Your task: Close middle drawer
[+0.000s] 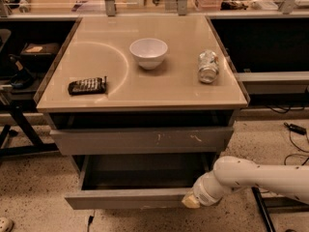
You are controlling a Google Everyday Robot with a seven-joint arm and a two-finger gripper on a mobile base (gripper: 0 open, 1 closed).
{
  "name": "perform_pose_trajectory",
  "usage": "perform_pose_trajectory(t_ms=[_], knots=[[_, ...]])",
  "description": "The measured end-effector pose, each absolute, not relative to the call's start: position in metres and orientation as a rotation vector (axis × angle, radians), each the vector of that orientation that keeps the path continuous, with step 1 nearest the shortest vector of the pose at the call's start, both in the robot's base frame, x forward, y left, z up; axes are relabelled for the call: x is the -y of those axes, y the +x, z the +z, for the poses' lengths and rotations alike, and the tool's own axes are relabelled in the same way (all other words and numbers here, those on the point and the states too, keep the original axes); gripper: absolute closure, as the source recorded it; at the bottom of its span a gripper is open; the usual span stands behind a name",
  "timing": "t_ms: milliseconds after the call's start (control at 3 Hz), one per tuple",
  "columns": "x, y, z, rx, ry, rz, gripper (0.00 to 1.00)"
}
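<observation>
One gripper (190, 202) at middle drawer (125, 198), front right

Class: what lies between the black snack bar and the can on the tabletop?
The white bowl, slightly farther back, in the camera view. The gripper is at the right end of the middle drawer.

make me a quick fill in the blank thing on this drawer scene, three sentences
1. The middle drawer is not shut but ____.
2. The tool is at the ____ end of that drawer's front, as the camera sees it.
3. On the tabletop, the ____ stands between the dark snack bar and the can.

Missing words: open; right; bowl
</observation>
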State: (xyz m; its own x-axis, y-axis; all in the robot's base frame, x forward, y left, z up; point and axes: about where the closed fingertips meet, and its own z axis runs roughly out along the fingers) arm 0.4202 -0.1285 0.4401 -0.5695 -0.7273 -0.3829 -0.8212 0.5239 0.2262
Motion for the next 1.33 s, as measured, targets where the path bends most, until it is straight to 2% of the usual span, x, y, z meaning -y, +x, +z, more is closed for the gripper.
perform_pose_trajectory(t_ms=[667,1333], knots=[[0.131,0.410,0.421,-2.573,-1.202,0.605,1.00],[0.141,0.431,0.411,-2.552,-1.056,0.551,1.00]])
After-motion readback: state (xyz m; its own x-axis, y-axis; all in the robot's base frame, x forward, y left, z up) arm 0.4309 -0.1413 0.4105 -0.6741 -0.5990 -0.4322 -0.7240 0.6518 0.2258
